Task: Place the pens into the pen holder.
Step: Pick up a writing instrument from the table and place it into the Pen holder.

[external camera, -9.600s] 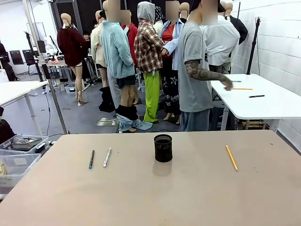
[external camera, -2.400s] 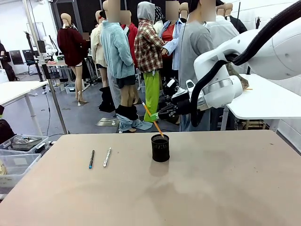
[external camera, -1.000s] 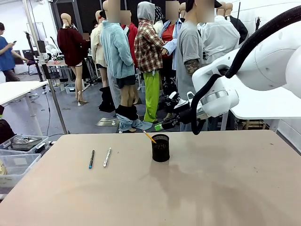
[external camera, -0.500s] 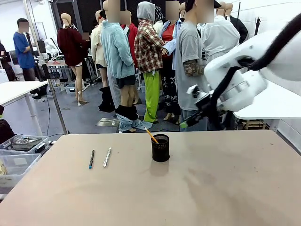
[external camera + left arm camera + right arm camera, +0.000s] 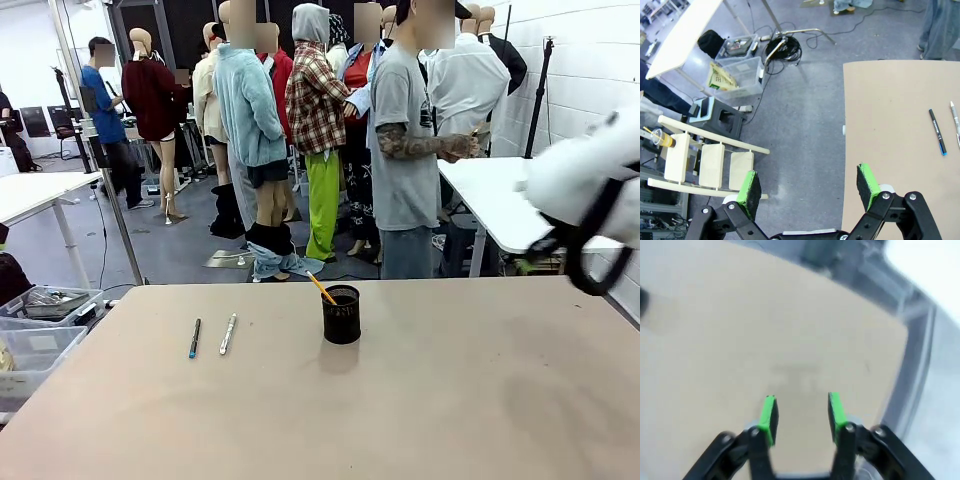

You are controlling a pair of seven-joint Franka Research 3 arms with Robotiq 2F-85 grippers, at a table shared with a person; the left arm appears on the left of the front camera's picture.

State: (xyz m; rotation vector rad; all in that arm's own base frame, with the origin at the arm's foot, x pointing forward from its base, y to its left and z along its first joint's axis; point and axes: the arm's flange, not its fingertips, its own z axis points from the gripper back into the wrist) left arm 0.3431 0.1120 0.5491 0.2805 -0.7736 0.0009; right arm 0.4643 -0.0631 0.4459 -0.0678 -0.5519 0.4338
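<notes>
The black mesh pen holder (image 5: 341,314) stands at mid-table with an orange pencil (image 5: 321,288) leaning out of it to the left. A black pen with a teal tip (image 5: 194,338) and a silver pen (image 5: 228,333) lie side by side on the table's left part. Both also appear in the left wrist view, the black pen (image 5: 937,138) and the silver pen (image 5: 955,116). My left gripper (image 5: 808,185) is open and empty, off the table's left edge above the floor. My right gripper (image 5: 802,416) is open with nothing between its pads, over bare table near a corner. The right arm (image 5: 590,195) is blurred at the right edge.
A person (image 5: 405,150) stands beyond the far edge beside a white table (image 5: 500,205). Clear plastic bins (image 5: 40,315) sit on the floor at the left. Below my left gripper are a wooden chair (image 5: 705,162), boxes and cables.
My right arm has pulled away from the holder to the right and its jaws have spread. The orange pencil stays in the holder. The two pens on the left have not moved.
</notes>
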